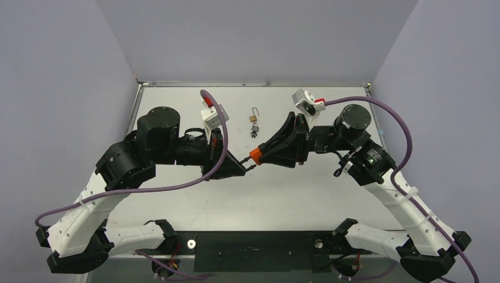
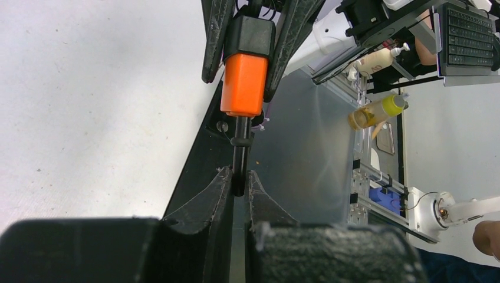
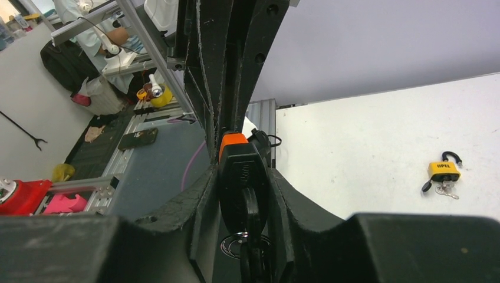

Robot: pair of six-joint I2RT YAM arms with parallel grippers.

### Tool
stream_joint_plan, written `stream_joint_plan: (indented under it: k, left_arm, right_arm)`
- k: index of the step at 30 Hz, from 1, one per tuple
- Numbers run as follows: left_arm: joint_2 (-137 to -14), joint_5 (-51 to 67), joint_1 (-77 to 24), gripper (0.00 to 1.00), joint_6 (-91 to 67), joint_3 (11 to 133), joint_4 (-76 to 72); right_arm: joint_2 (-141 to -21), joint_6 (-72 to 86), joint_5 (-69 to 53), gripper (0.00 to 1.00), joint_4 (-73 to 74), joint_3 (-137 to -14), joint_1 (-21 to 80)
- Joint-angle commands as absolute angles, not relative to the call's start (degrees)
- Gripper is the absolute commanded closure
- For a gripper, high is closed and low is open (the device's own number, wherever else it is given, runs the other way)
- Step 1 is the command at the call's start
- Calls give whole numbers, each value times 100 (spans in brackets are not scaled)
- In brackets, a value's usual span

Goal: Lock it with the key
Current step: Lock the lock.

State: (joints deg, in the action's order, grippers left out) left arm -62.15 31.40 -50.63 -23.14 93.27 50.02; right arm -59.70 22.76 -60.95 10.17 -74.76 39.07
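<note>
The right gripper (image 1: 259, 156) has its jaws clamped on the orange padlock (image 2: 243, 82). The left gripper (image 2: 237, 183) pinches the shackle (image 2: 239, 147) just beside it. Likely next: press the shackle home, then turn the key (image 3: 250, 262).

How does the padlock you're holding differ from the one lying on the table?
The held padlock is orange and black; the table padlock is yellow. The held padlock is gripped in the air between the left pincer and right pincer; the table padlock lies untouched.

rod (image 2: 239, 150) end: inside left fingers (image 2: 203, 200) | padlock (image 3: 240, 177) sides: behind right fingers (image 3: 194, 224) | keys (image 3: 252, 265): cut off below
</note>
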Motion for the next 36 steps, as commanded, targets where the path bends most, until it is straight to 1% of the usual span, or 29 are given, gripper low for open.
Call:
stream_joint_plan:
  k: [1, 4, 8, 17, 20, 28, 36]
  left_arm:
    - [-6106, 2495, -5143, 100, -2188, 9378, 4720]
    - [-6095, 2304, -5196, 100, -2174, 9351, 4668]
    - [-6063, 2125, -5233, 100, -2172, 9301, 4579]
    - [-5953, 1683, -5280, 100, -2356, 9104, 4168]
    - [-5938, 1565, -5282, 100, -2398, 9076, 4030]
    - [-5892, 1565, -5287, 100, -2530, 8981, 3670]
    - [-5845, 2032, -5251, 100, -2929, 8873, 2942]
  right_arm:
    - [-5789, 2420, -5915, 100, 988, -7537, 4230]
    - [-5885, 2184, -5712, 100, 1528, -7705, 4439]
    - [-6001, 2062, -5577, 100, 1844, -7827, 4636]
    - [-6136, 2151, -5143, 100, 1936, -7814, 4968]
    - [-6145, 2426, -5078, 100, 1611, -7690, 5026]
    - [-6244, 2581, -4643, 100, 1430, -7567, 5217]
    - [-6343, 2171, -4143, 100, 1671, -7491, 5511]
